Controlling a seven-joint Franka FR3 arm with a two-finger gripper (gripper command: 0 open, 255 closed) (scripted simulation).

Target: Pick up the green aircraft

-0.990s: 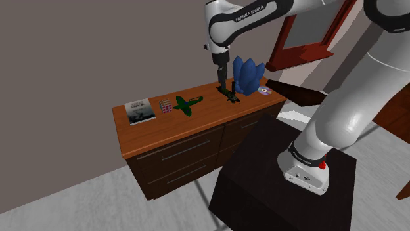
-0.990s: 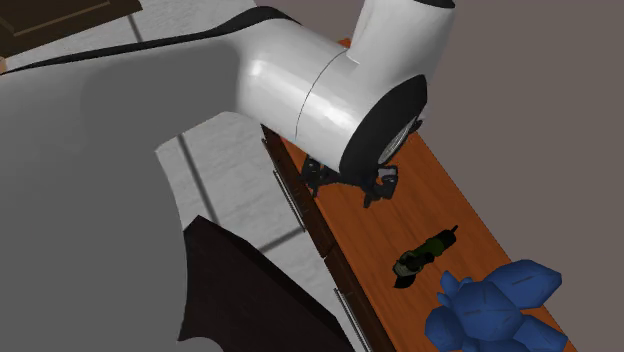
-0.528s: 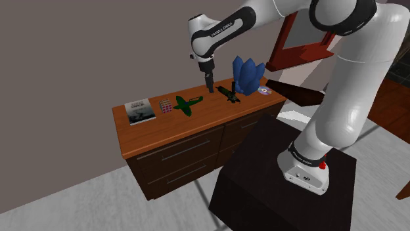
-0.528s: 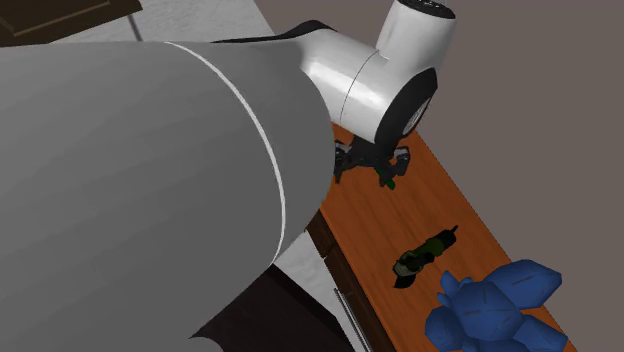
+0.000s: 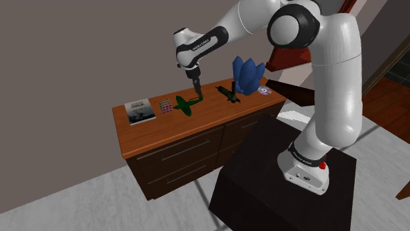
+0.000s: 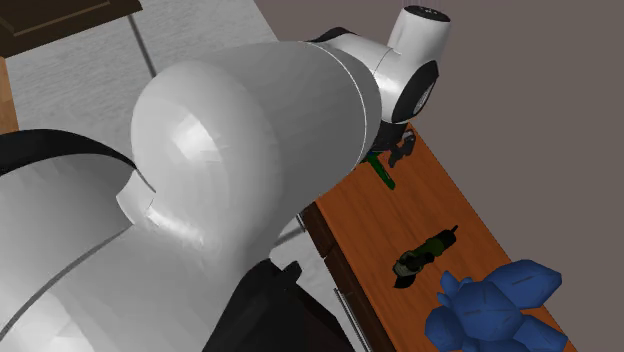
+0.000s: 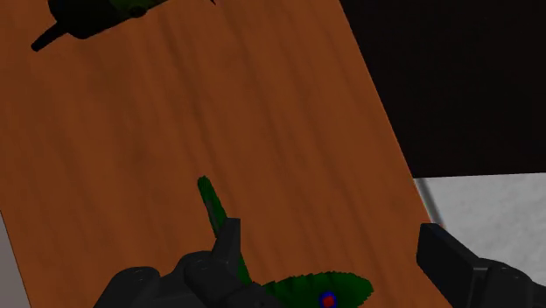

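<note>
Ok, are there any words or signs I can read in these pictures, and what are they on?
"FRANKA EMIKA": small lettering on the white arm.
On the book cover: print too small to read.
On the green aircraft wing: a blue round mark with a red dot, no letters.

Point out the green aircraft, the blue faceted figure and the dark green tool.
Green toy aircraft (image 5: 186, 105): shoulder view, where wings meet body.
Blue faceted figure (image 5: 248, 75): shoulder view, its front face.
Dark green hand tool (image 6: 424, 254): second exterior view, its body.
</note>
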